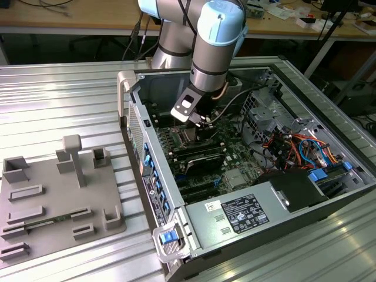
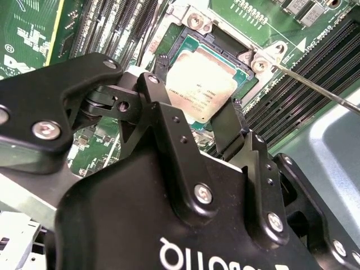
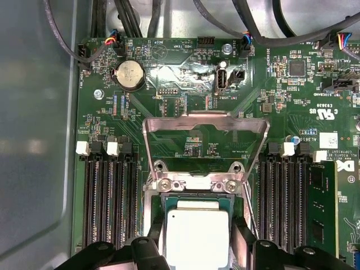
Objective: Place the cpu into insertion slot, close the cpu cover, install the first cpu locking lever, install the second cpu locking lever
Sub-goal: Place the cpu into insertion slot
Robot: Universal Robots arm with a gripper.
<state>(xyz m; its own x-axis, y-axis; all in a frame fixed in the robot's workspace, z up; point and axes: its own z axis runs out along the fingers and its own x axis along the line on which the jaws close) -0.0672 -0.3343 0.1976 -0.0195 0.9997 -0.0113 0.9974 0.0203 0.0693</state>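
- Inside the open grey computer case (image 1: pixel 141 147) on the ribbed metal counter (image 1: pixel 59 100): the blue-and-grey robot arm (image 1: pixel 214 47), reaching down to the green motherboard (image 3: pixel 185 84).
- At its tip, the black hand (image 3: pixel 198 233), low over the socket area, between two banks of long black memory slots (image 3: pixel 109 191).
- Directly under the hand and centred on it: the small flat square silvery-grey cpu (image 2: pixel 201 84). By the look of both wrist views, lying level inside the square dark insertion slot (image 2: pixel 214 48) and squared up with its rim.
- Clamped on the chip's opposite edges, or standing just clear of them: cannot tell, with the contact line masked by the hand's own black body.
- Hand's span set across the chip, from one memory bank toward the other. No long axis to the chip itself, being square.
- Beyond the chip, on the side toward the round silver coin cell (image 3: pixel 130 75): the thin silver square-frame cpu cover (image 3: pixel 205 119), swung open on its hinge edge and leaning back from the slot, leaving the chip uncovered.
- Beside the slot in the second wrist view, a thin silver wire rod (image 2: pixel 315 84), probably a locking lever, raised free and not hooked down.
- Judged state of the work: placing step at or near its end, cover not yet closed, levers not yet latched.
- Well apart, on the exterior view's left, a grey moulded parts tray (image 1: pixel 47 176) on the counter.
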